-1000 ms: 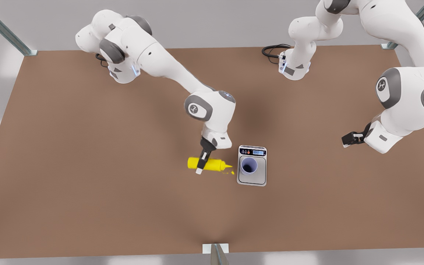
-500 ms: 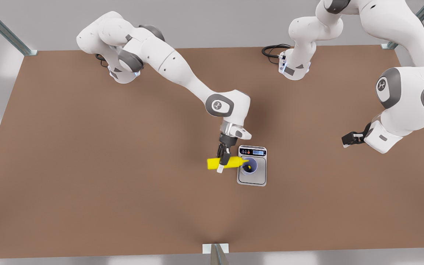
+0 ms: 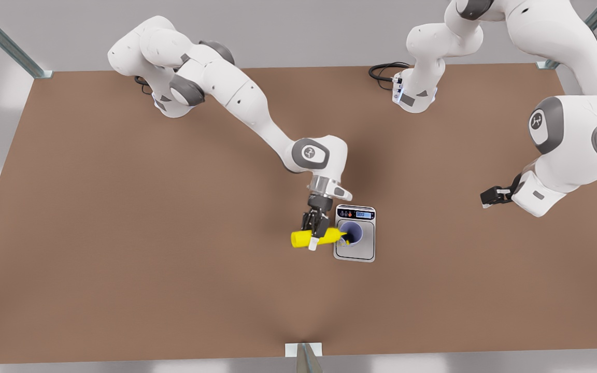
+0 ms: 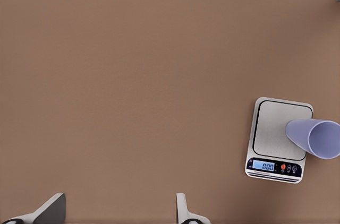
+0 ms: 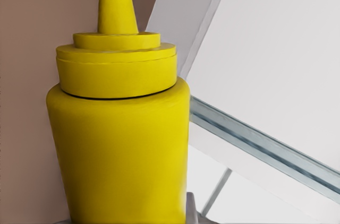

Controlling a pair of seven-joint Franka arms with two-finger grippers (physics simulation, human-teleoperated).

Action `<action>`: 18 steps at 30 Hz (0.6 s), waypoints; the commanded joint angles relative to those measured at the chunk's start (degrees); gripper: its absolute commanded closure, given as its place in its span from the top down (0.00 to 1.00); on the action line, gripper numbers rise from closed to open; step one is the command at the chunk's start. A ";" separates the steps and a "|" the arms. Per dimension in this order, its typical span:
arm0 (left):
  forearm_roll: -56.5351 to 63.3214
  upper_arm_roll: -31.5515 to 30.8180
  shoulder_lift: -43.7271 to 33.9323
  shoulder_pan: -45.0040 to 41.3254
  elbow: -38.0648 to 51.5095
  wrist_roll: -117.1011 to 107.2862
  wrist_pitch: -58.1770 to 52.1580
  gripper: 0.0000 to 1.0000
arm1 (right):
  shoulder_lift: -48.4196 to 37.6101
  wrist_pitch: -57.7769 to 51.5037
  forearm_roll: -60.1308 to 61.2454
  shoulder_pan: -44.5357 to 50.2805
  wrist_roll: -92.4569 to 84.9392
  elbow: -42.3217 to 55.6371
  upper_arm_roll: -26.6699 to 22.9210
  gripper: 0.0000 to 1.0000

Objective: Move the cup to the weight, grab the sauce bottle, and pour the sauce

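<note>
While the small bright yellow squeeze bottle (image 3: 318,238) lies almost level above the brown desk (image 3: 122,233), the right pincer (image 3: 315,234) grasps it around the middle of its body, with one white fingertip showing just below the bottle in the front view. The bottle's thin pointed nozzle reaches toward the front view's right and ends over the rim of the small lavender-purple cylindrical cup (image 3: 351,233). This cup stands upright on the flat silver-grey kitchen scale (image 3: 355,253), whose black strip with a small blue display is on the far side.

In the right wrist view the bottle (image 5: 119,134) is very near the camera (its cap and nozzle point away from the wrist), and its lower part is cut off by the frame edge, so the contact of the fingers cannot be seen there.

The left pincer (image 3: 491,195) waits well apart, high at the front view's right; in the left wrist view its two grey fingertips (image 4: 183,210) stand spread with nothing between them, and the scale (image 4: 278,139) with the cup (image 4: 316,137) is seen from far above, the cup partly cut off at the frame edge.
</note>
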 commanded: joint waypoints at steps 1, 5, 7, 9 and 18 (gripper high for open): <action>0.00 0.00 0.00 0.00 0.00 0.00 -0.02 1.00 | 0.39 0.03 -0.09 0.00 0.04 0.57 -0.08 0.55; 0.00 0.00 -0.09 0.00 0.00 -0.17 -0.02 1.00 | 2.06 0.30 -1.50 0.09 -0.22 1.36 -0.61 0.55; 0.00 0.00 -0.09 0.00 0.00 -0.18 -0.02 1.00 | 2.41 0.30 -1.59 0.09 -0.22 1.54 -0.61 0.55; 0.00 0.00 -0.09 0.00 0.00 -0.09 -0.02 1.00 | 2.50 0.39 -1.59 0.09 -0.22 1.89 -0.52 0.55; 0.00 0.00 0.00 0.00 0.00 -0.26 -0.02 1.00 | -1.45 0.21 8.24 -1.40 -0.93 2.15 0.36 0.56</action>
